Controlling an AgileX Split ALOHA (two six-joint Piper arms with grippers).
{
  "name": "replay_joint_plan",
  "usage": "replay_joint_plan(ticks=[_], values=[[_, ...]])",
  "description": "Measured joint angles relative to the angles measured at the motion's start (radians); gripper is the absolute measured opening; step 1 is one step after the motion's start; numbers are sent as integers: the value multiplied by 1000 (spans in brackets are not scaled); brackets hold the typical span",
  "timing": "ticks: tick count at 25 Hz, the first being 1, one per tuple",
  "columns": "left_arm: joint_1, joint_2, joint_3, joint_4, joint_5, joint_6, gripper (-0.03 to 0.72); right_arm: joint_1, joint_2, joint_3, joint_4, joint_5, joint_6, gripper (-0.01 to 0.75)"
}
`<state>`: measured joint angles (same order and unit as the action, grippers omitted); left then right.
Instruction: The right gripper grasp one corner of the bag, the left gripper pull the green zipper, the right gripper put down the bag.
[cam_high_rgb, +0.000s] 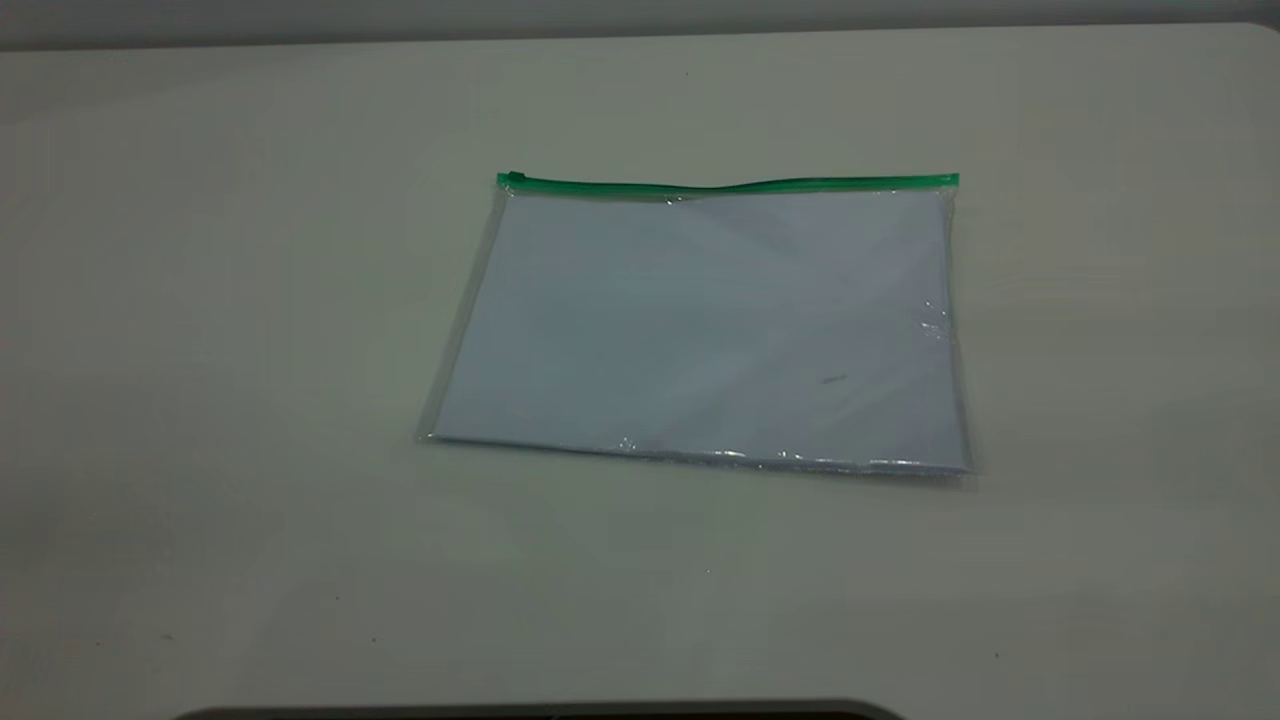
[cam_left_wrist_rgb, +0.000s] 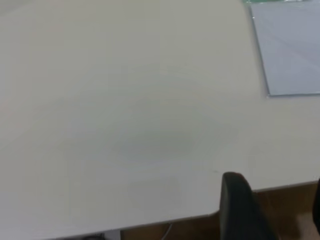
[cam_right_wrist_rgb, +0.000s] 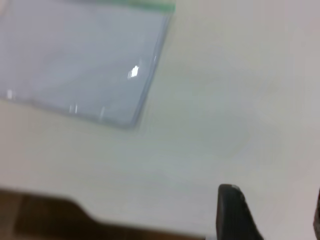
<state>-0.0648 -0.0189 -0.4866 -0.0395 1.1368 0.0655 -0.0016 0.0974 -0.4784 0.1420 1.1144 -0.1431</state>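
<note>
The bag (cam_high_rgb: 700, 320), a flat clear pouch holding white sheets, lies flat on the table. The green zipper (cam_high_rgb: 730, 185) runs along its far edge, with the slider tab (cam_high_rgb: 515, 180) at the left end. The strip's other end is at the bag's right far corner (cam_high_rgb: 953, 182). Neither gripper shows in the exterior view. My left gripper (cam_left_wrist_rgb: 275, 205) is open and empty at the table's near edge, well away from the bag (cam_left_wrist_rgb: 292, 50). My right gripper (cam_right_wrist_rgb: 275, 215) is open and empty over the table near its edge, also apart from the bag (cam_right_wrist_rgb: 85, 60).
The pale table (cam_high_rgb: 250, 400) carries only the bag. A dark rounded edge (cam_high_rgb: 540, 712) shows at the near side of the table. Brown floor (cam_left_wrist_rgb: 285, 200) lies beyond the table's edge under the left gripper.
</note>
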Motion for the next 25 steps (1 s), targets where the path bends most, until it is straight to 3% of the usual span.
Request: replay_joint_plan(ticks=[5,25], values=[[50,0,0,0,0,0,414,-1,-113,0,2,16,0,421],[52,0,0,0,0,0,414,-1,-113,0,4,15,0,421]])
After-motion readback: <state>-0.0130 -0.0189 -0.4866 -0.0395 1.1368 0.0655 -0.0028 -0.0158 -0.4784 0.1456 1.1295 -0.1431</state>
